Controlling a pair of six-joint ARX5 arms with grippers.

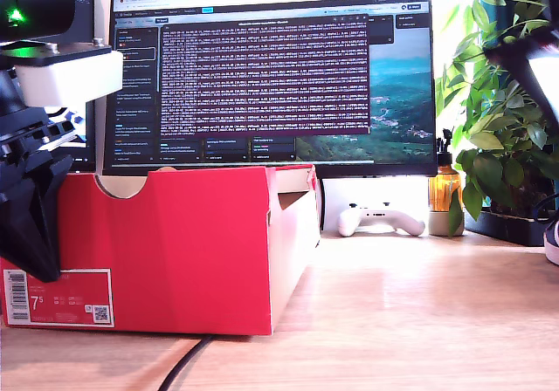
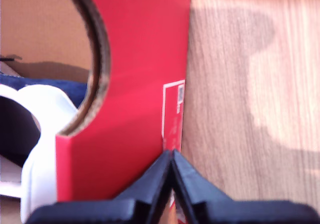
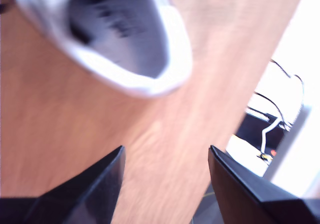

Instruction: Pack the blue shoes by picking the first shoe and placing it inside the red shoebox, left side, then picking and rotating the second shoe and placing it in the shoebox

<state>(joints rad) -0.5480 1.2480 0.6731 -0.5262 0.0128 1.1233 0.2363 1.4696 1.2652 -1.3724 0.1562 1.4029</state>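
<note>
We see the shoebox (image 1: 175,251) bright red outside with brown cardboard inside and a white barcode label (image 1: 58,297); within it a shoe (image 2: 40,129) shows navy and white. The worktop (image 1: 419,321) is pale wood grain.

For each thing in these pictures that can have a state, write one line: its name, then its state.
red shoebox: open-topped, upright on the table.
shoe in the box: inside, seen through the notch.
second shoe: on the table, unheld, blurred.
my first gripper: jaws shut, empty.
my second gripper: jaws open, empty.
monitor: switched on.
</note>
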